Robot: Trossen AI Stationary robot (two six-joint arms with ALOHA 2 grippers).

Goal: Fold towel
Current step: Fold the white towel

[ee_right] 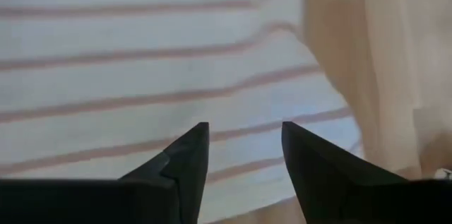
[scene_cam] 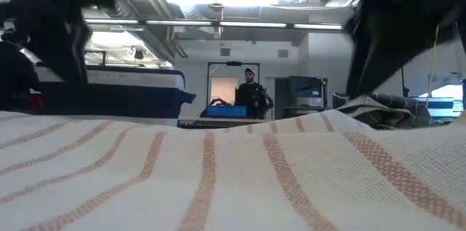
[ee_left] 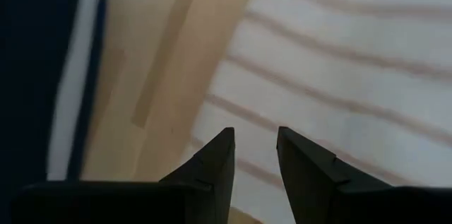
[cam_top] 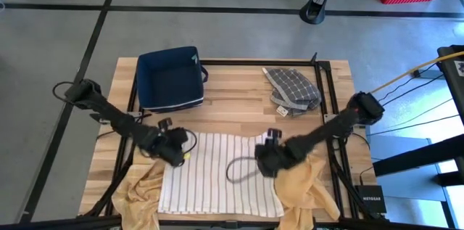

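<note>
Right now I am looking at the striped towel (cam_top: 217, 179) lying spread flat on the near half of the counter (cam_top: 239, 103), with yellow cloths (cam_top: 308, 183) bunched beside it at both near corners. I am holding the left pincer (cam_top: 174, 150) over the towel's far left corner; in its wrist view the two fingers (ee_left: 212, 164) are standing apart with nothing between them, just above the towel's edge where it meets bare wood. I am keeping the right pincer (cam_top: 267, 159) over the far right corner, and its jaws are also released, parted over the stripes next to the yellow cloth, gripping nothing.

I am judging this as the start of a fold: the towel is flat and unfolded, and both arms are poised at the far corners without a hold. The next move, as I am reading it, calls for lowering each pincer until one finger slips under the edge, pinching only the striped layer, then lifting both corners together and carrying them toward the near edge. On the right I am watching that the yellow cloth is not caught in the same pinch.

A navy bin (cam_top: 170, 77) and a checked cloth (cam_top: 291, 88) are sitting well apart at the far side.
</note>
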